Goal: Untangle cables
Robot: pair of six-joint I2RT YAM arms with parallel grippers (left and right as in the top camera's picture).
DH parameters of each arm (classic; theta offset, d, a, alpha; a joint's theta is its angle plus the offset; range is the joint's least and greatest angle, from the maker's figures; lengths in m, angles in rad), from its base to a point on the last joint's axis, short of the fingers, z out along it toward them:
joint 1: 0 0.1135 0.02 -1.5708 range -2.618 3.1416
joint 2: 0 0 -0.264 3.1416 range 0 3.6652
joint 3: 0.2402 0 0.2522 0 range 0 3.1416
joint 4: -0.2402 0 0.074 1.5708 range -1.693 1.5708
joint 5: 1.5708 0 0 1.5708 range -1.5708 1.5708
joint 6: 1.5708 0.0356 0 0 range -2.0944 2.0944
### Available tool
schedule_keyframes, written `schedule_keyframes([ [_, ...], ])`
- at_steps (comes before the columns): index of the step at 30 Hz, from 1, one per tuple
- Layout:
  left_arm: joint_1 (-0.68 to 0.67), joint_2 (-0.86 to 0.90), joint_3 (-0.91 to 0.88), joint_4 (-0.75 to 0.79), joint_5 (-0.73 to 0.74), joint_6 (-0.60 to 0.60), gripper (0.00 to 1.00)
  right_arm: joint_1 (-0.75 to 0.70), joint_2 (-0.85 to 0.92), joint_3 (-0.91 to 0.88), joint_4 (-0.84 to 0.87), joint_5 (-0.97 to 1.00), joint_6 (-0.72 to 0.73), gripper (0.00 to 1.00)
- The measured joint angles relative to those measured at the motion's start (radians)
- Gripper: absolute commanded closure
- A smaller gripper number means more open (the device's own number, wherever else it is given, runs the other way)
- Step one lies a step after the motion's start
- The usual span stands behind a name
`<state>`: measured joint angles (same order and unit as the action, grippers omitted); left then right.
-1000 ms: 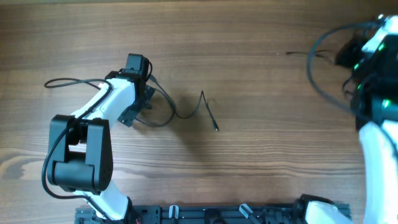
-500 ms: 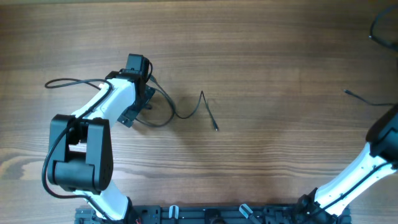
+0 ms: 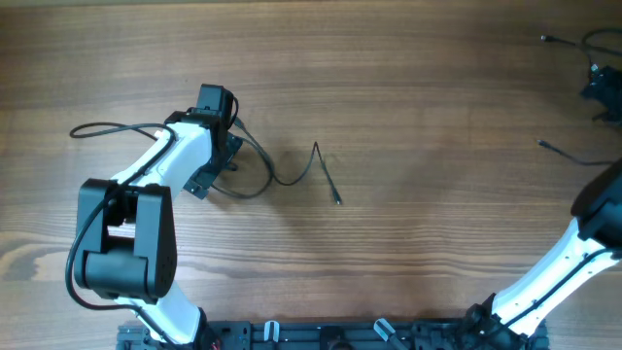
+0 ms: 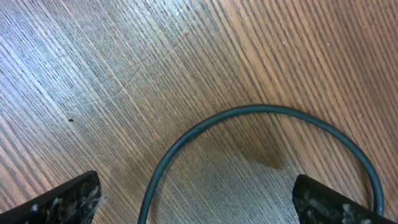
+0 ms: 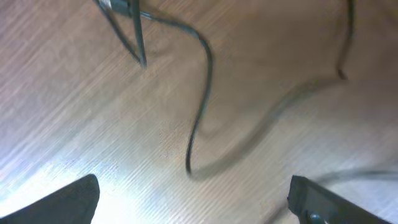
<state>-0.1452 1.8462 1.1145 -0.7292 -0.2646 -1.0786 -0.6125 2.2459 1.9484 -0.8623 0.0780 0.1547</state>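
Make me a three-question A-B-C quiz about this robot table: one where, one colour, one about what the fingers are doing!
1. Where does the bent cable lie? A) by the left arm B) on the right arm C) off the table
2. Its colour? A) red B) black C) white
3. The left fingers are: A) shut on it B) open C) hidden
Answers: 1 A, it trails from that arm across the table. 2 B, dark against the wood. 3 B, the tips stand far apart, the cable's loop between them.
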Motion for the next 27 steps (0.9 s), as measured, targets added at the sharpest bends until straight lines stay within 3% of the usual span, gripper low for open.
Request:
schedule_keyframes([
  [4, 0.0, 0.0, 0.0, 0.0, 0.0, 0.0, 0.0, 0.0, -0.148, 0.0, -0.115, -0.026, 0.026, 0.0],
  [13, 0.0, 0.001, 0.0, 0.005, 0.0, 0.0, 0.0, 0.0, -0.81, 0.019, -0.409, -0.254, 0.09, 0.0],
  [18, 0.0, 0.002, 0.0, 0.008, 0.0, 0.0, 0.0, 0.0, -0.97, 0.021, -0.593, -0.299, 0.101, 0.0],
  [27, 0.0, 0.002, 0.0, 0.008, 0.0, 0.0, 0.0, 0.0, -1.186, -0.029, -0.747, -0.372, 0.055, 0.0],
])
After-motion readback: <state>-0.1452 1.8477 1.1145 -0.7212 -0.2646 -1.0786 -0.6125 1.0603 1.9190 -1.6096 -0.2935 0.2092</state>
